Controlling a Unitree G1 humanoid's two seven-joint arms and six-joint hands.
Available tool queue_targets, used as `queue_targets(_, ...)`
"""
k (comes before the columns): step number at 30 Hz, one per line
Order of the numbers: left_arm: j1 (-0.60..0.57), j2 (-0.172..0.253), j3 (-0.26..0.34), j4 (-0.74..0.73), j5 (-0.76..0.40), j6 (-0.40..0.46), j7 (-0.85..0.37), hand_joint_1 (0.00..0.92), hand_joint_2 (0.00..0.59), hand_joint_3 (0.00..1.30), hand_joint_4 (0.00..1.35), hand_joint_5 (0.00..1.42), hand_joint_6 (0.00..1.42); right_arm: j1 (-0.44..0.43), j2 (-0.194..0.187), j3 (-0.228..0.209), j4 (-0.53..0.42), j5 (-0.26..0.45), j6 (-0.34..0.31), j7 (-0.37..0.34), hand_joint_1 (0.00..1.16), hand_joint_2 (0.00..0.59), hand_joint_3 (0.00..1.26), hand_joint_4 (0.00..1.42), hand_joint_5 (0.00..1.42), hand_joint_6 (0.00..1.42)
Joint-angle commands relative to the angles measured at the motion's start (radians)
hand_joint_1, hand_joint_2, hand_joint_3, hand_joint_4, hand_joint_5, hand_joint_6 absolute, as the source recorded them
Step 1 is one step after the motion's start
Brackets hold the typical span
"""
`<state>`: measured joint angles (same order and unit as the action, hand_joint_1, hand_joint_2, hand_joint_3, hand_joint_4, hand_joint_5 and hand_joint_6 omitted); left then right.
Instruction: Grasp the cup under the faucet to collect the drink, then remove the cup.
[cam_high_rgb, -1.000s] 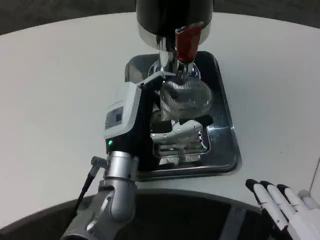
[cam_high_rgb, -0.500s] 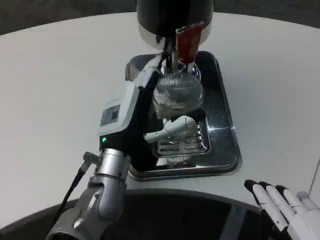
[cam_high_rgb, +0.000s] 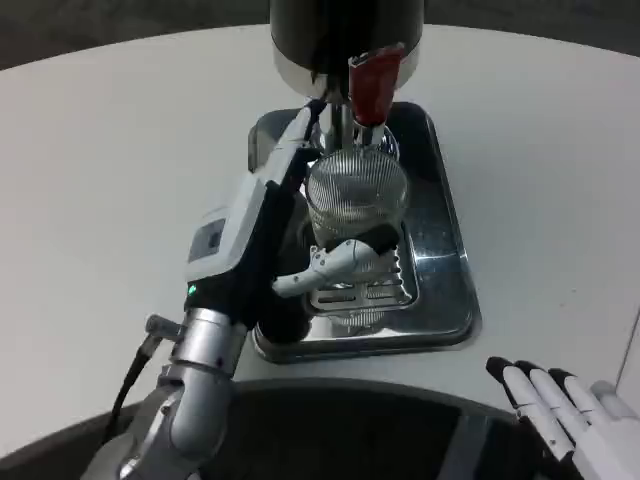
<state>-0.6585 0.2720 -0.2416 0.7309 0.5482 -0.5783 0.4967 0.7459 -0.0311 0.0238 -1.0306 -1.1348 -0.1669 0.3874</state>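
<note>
Left hand fingers have let go of the upright cup directly beneath the faucet; right hand far off, released.

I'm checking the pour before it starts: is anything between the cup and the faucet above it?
Nothing visible. The left hand has let go of the ribbed clear cup on the metal tray, and the cup's open mouth sits directly under the faucet with the red handle, with no object between them.
</note>
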Motion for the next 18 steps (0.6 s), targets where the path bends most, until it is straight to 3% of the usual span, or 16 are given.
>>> queue_targets(1,0.095,0.034,0.045,-0.113,-0.052,-0.016,-0.043,0.095,0.000,0.09,0.05,0.26,0.30,0.008,0.001,0.010,-0.008,-0.009,-0.008,-0.014,0.72,0.310,0.00,0.00,0.00,0.00)
queue_targets(7,0.256,0.086,0.142,-0.352,-0.134,-0.002,-0.126,0.087,0.000,0.11,0.07,0.27,0.30,-0.003,-0.003,0.018,-0.004,-0.016,-0.007,-0.011,0.72,0.311,0.00,0.00,0.00,0.00)
queue_targets(10,0.325,0.125,0.208,-0.464,-0.208,0.001,-0.201,0.065,0.000,0.11,0.07,0.24,0.22,-0.016,-0.008,0.021,-0.001,-0.019,-0.004,-0.004,0.72,0.311,0.00,0.00,0.00,0.00)
queue_targets(18,0.323,0.281,0.297,-0.594,-0.559,0.043,-0.619,0.000,0.000,0.00,0.00,0.03,0.02,-0.057,-0.015,0.033,0.006,-0.029,0.005,0.021,0.72,0.309,0.00,0.00,0.00,0.00)
